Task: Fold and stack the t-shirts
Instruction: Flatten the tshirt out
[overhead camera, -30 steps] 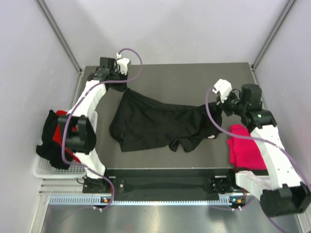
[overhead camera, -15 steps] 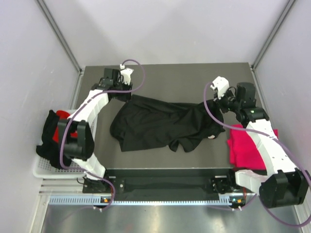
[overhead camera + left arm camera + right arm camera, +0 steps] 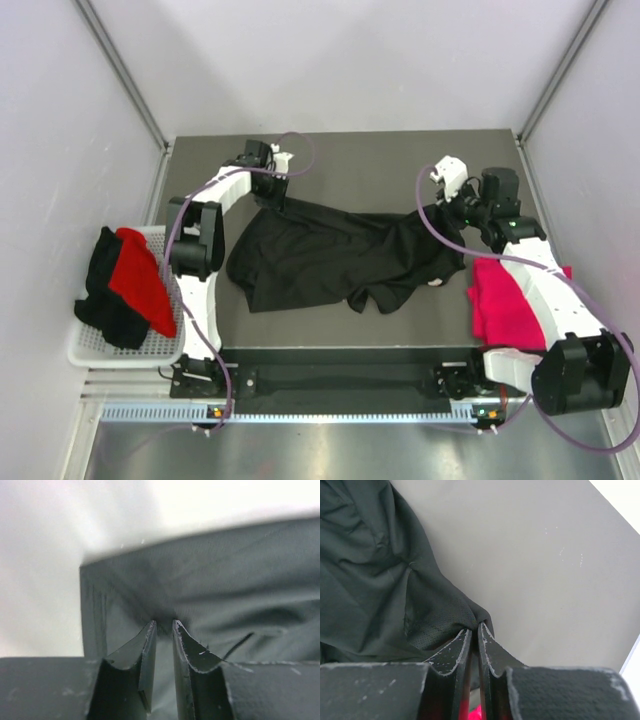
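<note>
A black t-shirt [image 3: 330, 255] lies crumpled across the middle of the dark table, stretched between my two grippers. My left gripper [image 3: 277, 192] is slightly open at its upper left corner; in the left wrist view the cloth [image 3: 225, 595] lies at the fingertips [image 3: 150, 630]. My right gripper [image 3: 447, 215] is shut on its upper right corner, the mesh cloth [image 3: 430, 615] bunched at the fingertips [image 3: 482, 630]. A bright pink t-shirt [image 3: 505, 305] lies folded at the table's right edge.
A white wire basket [image 3: 95, 345] at the left holds a red t-shirt [image 3: 140, 285] and a black one [image 3: 100, 290], draped over its rim. Grey walls close in the left, back and right. The far strip of table [image 3: 380, 160] is bare.
The left gripper has moved a little towards the front and inward with the shirt's corner; the right one has barely moved. The shirt's top edge is pulled straighter. The left arm no longer covers the basket.
</note>
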`<state>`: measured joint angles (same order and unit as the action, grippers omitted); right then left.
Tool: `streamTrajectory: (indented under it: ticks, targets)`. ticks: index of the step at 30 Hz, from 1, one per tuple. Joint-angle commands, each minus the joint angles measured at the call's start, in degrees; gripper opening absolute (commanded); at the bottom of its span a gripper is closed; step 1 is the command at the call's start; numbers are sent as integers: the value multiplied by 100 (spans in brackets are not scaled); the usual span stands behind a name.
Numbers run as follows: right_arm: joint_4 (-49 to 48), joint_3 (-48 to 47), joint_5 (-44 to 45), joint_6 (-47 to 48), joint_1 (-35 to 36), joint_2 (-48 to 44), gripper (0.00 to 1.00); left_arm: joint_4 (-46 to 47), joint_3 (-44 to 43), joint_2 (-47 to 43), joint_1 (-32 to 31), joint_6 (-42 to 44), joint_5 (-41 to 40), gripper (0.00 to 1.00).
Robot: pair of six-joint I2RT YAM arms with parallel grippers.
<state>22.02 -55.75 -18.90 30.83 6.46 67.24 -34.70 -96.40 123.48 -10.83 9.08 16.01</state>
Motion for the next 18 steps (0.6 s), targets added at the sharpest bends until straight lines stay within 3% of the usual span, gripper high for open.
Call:
streamTrajectory:
  ticks: [1,7,12,18]
  targets:
    - [-304,-6,-53,-51,-48,61,8,-240,-345,45,-95,6,-28,26]
    - [-365,64,-62,-42,-48,87,8,-143,59,-244,-130,-11,-124,30]
    - [-383,108,-88,-77,-48,70,8,164,691,-904,-139,14,-335,41]
    - [-374,134,-114,-112,-48,26,8,244,1000,-1265,-139,15,-397,40]
